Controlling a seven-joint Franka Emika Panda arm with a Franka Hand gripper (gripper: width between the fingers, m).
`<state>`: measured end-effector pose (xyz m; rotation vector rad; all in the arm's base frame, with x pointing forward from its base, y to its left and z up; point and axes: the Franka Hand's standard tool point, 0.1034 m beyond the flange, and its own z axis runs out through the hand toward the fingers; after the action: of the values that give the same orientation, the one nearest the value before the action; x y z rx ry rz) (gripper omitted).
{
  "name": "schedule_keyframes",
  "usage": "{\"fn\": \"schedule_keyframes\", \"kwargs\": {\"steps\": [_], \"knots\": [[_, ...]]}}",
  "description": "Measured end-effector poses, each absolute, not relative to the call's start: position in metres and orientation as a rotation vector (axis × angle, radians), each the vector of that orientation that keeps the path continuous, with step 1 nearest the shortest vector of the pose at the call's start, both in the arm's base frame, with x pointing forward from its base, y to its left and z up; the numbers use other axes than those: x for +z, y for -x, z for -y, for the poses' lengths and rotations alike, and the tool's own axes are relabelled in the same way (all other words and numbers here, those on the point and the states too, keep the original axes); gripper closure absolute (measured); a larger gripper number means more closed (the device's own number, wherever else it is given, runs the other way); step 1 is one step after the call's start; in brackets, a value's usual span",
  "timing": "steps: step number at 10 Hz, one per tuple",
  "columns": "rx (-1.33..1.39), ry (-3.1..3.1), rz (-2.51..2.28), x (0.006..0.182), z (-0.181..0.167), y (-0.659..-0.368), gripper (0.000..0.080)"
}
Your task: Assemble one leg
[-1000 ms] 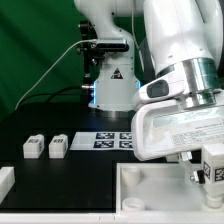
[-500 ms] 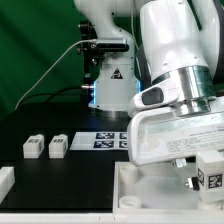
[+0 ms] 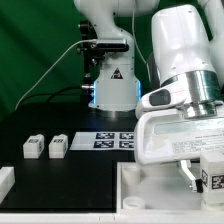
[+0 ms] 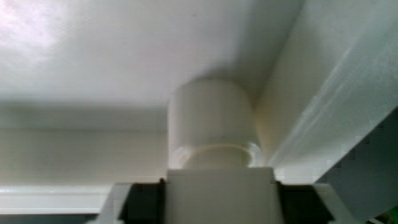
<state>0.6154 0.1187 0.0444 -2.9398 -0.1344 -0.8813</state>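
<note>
- Exterior view: I see the white arm (image 3: 185,60) filling the exterior view's right side, bent down over a black desk (image 3: 60,170).
- The pincer (image 3: 207,170) is at the lower right of that view, closed around the leg (image 3: 214,180). The leg is a small white block with a black-and-white square tag facing the camera.
- The held leg hangs over the right part of a large white tray-like piece (image 3: 150,185) lying along the front of the desk. I cannot tell whether the leg touches it.
- Wrist view: the leg (image 4: 210,130) is a square white block clamped in the pincer (image 4: 210,192) between two dark fingers (image 4: 143,203). Its free end points into a corner of the tray-like piece (image 4: 89,70).
- Two more legs (image 3: 33,148) sit side by side on the desk at the exterior view's left, well apart from the pincer.
- The marker board (image 3: 112,140) lies flat between them and the arm.
</note>
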Motion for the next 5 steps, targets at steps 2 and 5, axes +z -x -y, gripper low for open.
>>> {"fn": "schedule_keyframes", "kwargs": {"steps": [2,5], "knots": [[-0.864,2.967,0.137,0.0445,-0.1177,-0.6158,0.0508],[-0.857,2.969,0.136,0.0425,-0.117,-0.6147,0.0259]]}}
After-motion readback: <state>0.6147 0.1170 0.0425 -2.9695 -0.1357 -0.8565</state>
